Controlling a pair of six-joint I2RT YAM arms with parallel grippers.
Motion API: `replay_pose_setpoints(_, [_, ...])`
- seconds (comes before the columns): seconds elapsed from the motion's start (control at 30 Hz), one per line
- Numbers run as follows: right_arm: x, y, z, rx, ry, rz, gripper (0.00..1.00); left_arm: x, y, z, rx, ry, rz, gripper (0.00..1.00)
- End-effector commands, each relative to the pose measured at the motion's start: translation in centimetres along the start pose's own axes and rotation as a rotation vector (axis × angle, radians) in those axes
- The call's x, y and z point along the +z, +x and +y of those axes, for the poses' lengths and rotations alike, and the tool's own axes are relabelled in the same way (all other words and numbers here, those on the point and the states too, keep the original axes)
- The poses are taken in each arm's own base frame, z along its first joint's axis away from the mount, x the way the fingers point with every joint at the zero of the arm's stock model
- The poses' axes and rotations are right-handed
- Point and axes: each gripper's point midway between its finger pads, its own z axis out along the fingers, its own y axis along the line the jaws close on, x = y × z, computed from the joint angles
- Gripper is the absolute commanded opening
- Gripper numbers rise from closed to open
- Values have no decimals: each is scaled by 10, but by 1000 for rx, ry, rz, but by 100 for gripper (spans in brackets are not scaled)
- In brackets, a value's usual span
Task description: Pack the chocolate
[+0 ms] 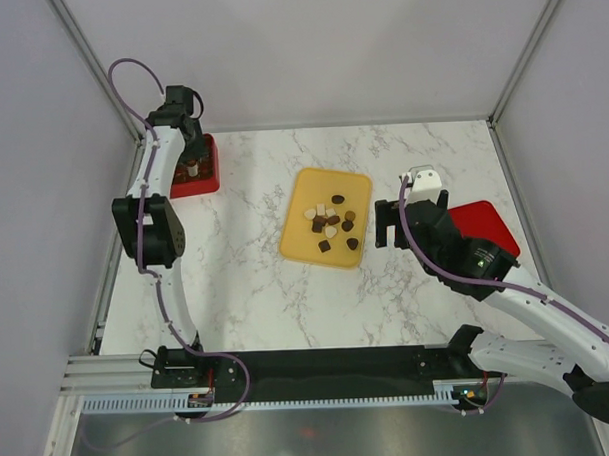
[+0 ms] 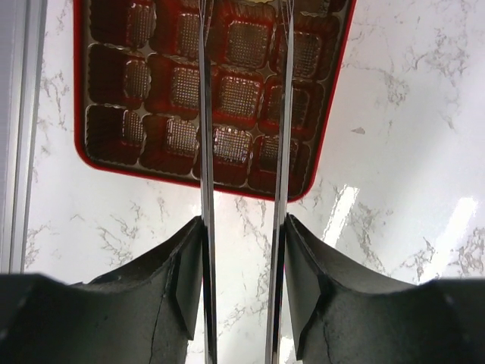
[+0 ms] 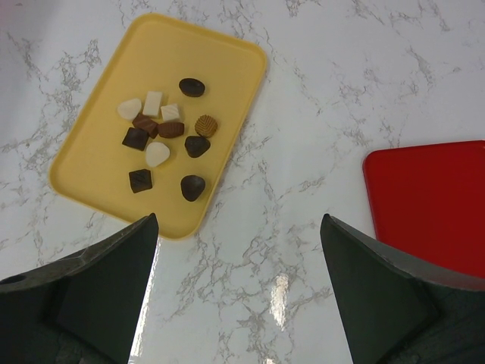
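While the left fingers stand narrowly parted over one red gridded plastic box, nothing visible between them, the right fingers gape wide, empty. White marbled table, grey walls. One flat yellow tray holds twelve small chocolate pieces: four cream, eight brown. One flat red panel.

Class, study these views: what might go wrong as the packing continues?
1. The chocolate pieces lie bunched, some touching, on the yellow tray; the right gripper may knock neighbours.
2. The red box has small compartments; a piece released by the left gripper could land on a divider.
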Motion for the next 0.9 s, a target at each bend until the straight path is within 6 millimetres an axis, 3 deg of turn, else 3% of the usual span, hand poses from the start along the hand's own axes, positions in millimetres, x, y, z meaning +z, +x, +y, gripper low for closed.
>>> replay_pose_setpoints(0.0, [-7, -20, 0, 28, -3, -51, 97, -63, -31, 0, 23, 60, -139, 51])
replay_pose_setpoints(0.13, [-11, -20, -1, 38, -7, -40, 97, -94, -20, -12, 36, 104, -154, 51])
replay_pose_setpoints(0.23, [-16, -20, -3, 46, -16, -37, 97, -119, 0, -30, 62, 158, -150, 51])
replay_pose_setpoints(0.33, [-21, -21, -7, 53, -11, -41, 97, -146, 25, -56, 111, 233, -149, 51])
replay_pose_setpoints(0.37, [-22, -21, -9, 54, -8, -40, 97, -151, 43, -70, 151, 263, -129, 51])
replay_pose_setpoints(0.43, [-25, -19, -12, 58, -5, -38, 97, -175, 54, -81, 176, 305, -158, 51])
replay_pose_setpoints(0.47, [-26, -19, -13, 61, -3, -37, 97, -180, 74, -95, 218, 337, -136, 51])
replay_pose_setpoints(0.5, [-28, -18, -14, 64, -5, -36, 96, -196, 79, -100, 226, 373, -158, 51])
replay_pose_setpoints(0.53, [-28, -17, -14, 69, -4, -35, 97, -202, 87, -107, 241, 403, -156, 51])
replay_pose_setpoints(0.57, [-28, -16, -14, 68, -5, -32, 97, -207, 108, -122, 281, 453, -125, 51])
replay_pose_setpoints(0.73, [-28, -12, -16, 68, 2, -23, 97, -234, 160, -147, 343, 546, -93, 51])
replay_pose_setpoints(0.77, [-28, -11, -17, 66, 6, -21, 97, -235, 178, -153, 374, 553, -74, 51])
replay_pose_setpoints(0.87, [-28, -10, -17, 65, 9, -18, 97, -233, 203, -160, 408, 548, -53, 52])
